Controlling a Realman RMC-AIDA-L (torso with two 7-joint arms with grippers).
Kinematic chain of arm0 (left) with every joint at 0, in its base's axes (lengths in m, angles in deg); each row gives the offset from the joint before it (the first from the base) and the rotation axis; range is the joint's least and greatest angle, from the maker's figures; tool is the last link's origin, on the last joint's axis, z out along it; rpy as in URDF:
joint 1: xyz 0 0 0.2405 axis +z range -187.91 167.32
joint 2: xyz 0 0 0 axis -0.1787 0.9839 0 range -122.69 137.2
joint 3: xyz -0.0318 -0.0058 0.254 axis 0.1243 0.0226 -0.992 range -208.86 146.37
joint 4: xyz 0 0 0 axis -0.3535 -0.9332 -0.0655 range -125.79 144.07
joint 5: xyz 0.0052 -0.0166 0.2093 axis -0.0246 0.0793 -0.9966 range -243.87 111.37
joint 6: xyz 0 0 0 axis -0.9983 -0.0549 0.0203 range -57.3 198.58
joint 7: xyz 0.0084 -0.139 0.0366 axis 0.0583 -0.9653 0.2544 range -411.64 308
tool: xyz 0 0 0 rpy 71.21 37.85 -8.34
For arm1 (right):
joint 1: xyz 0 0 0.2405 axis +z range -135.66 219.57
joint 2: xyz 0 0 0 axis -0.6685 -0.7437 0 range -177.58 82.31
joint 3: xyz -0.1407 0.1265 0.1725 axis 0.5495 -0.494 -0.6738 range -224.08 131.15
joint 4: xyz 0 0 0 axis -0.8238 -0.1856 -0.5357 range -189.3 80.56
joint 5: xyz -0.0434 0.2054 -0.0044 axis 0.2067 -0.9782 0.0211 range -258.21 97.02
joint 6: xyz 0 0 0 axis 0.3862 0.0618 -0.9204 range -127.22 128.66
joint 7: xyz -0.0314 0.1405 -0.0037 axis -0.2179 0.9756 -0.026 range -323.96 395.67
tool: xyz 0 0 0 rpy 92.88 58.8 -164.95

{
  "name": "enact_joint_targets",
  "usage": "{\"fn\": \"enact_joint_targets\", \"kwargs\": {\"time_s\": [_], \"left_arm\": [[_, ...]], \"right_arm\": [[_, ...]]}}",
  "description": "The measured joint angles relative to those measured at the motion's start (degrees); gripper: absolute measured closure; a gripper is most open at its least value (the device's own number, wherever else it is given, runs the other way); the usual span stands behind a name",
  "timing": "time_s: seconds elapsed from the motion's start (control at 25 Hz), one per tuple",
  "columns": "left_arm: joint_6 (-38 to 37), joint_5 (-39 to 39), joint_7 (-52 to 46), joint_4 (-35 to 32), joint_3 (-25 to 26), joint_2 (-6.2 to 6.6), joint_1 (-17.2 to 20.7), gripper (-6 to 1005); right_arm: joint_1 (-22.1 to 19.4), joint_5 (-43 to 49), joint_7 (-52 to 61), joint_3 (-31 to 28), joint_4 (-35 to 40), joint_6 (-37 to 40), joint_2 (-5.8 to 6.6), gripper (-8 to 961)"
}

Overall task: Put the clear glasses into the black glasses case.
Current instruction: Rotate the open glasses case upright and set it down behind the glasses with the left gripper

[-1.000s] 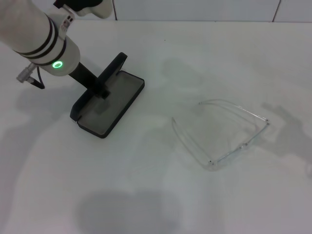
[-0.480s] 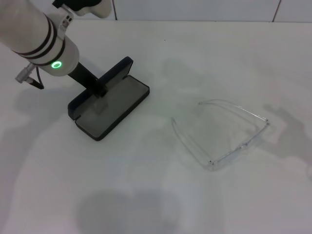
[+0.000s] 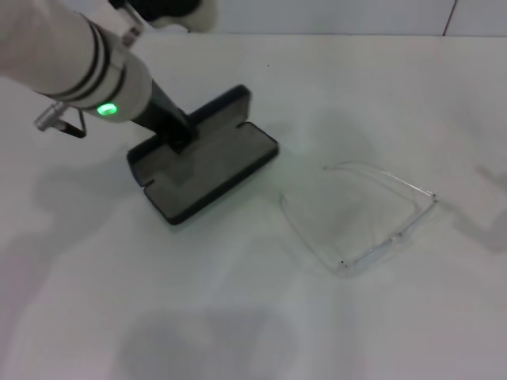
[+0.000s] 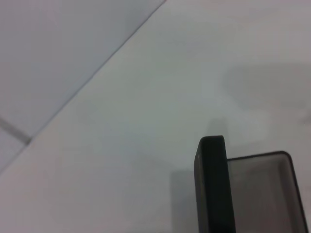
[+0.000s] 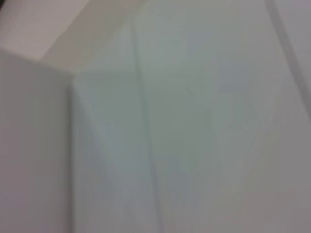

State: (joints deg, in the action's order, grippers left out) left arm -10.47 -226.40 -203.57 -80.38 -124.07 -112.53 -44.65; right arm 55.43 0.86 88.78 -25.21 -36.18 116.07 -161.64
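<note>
my left gripper (image 3: pixel 178 134) is pinching the open black glasses case (image 3: pixel 207 162); clear glasses (image 3: pixel 360 218) lie beside it, not yet in.

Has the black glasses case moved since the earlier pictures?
Yes. Held by the left gripper, the black glasses case has been lifted and carried toward the clear glasses, which lie where they were; the gap between them is now smaller.

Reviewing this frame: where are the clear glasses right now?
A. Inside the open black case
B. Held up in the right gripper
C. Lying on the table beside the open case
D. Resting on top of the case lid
C: in the head view the clear glasses lie on the white table, apart from the open black glasses case, which the left gripper is at.
</note>
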Motion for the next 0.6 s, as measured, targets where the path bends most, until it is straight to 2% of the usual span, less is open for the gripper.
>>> {"fn": "enact_joint_targets", "kwargs": {"time_s": [0.16,0.32,0.6], "left_arm": [[-3.1,-1.36,0.45,-7.72,-4.25,0.0,2.8,799],[-6.41,-1.98,2.32,-13.67,-8.77,0.05,5.11,798],[-7.58,-2.04,8.59,-18.63,-14.77,0.03,9.84,797]], "right_arm": [[-0.69,0.01,-0.02,-4.59,-1.08,1.33,0.04,68],[-1.63,-0.38,-0.02,-6.14,-1.21,2.16,0.1,68],[-2.22,-0.6,0.03,-8.46,-1.87,2.6,0.1,69]]}}
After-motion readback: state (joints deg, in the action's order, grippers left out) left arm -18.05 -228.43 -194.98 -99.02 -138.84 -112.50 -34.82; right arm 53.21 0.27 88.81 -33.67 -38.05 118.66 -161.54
